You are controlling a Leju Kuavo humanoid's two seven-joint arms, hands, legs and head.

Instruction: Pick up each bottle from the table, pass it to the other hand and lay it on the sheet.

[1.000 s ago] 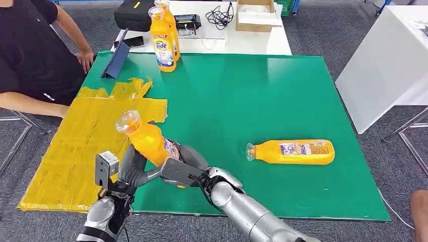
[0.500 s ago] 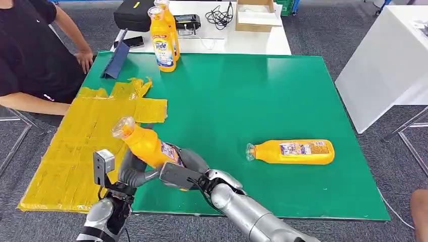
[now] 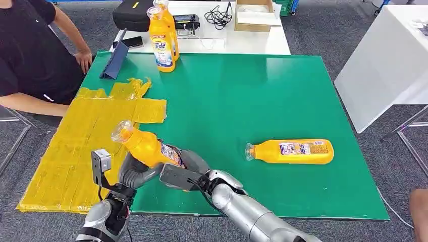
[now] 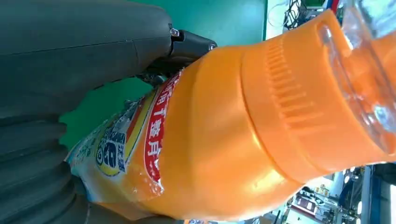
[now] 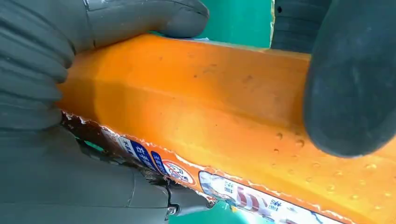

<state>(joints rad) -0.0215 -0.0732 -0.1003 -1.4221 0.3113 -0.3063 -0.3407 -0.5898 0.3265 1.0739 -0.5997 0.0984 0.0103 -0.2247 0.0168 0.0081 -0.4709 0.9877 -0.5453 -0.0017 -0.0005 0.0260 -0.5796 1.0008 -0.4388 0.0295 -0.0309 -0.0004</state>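
The green counter [image 3: 242,101] carries a yellow sheet [image 3: 75,151] on its left part, overhanging the left edge, crumpled at its far end. An orange bottle [image 3: 290,152] lies on its side on the right part of the green surface, cap pointing left, well apart from the sheet. At the far left corner 2 orange detergent bottles [image 3: 162,35] stand upright, one just behind the other, with a dark blue folder [image 3: 115,60] propped beside them. Behind it a white counter [image 3: 252,43] bears a black case [image 3: 132,15], a phone [image 3: 132,42], cables [image 3: 220,16] and an open cardboard box [image 3: 256,13] (contents unclear).
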